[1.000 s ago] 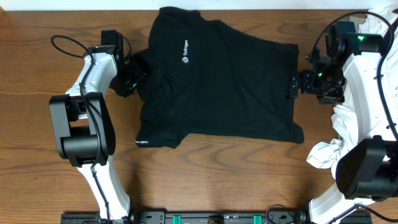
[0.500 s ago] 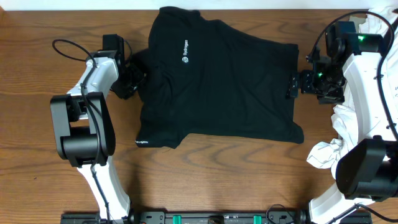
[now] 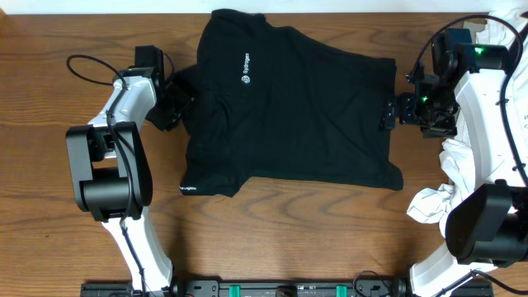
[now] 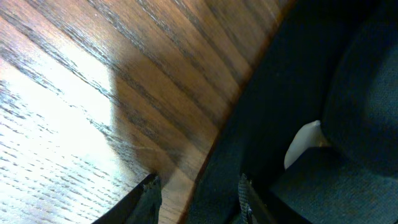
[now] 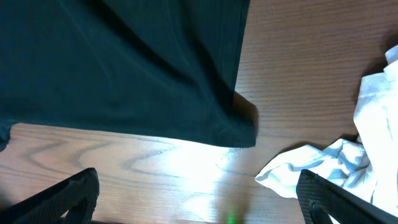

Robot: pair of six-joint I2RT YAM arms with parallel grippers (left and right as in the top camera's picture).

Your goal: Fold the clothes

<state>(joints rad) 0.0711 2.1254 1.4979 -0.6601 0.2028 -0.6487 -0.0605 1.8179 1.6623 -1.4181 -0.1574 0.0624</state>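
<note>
Currently: the black garment (image 3: 289, 107) lies spread on the table (image 3: 49, 49), from centre toward 12 o'clock, logo up. My left claw (image 3: 175, 101) sits at its 9 o'clock edge, by the sleeve. Its fingers (image 4: 143, 202) are part-way apart astride the hem; I cannot tell whether they bite cloth. My right claw (image 3: 388, 114) hangs at the 3 o'clock edge, spread wide, holding nothing. White garments (image 3: 433, 206) are heaped at 4 o'clock, just clear of it.

Judgement: grasp stage of the first fold, nothing folded yet. Next calls for a sure pinch on both sides, then a lift carrying one edge across without dragging the body.
</note>
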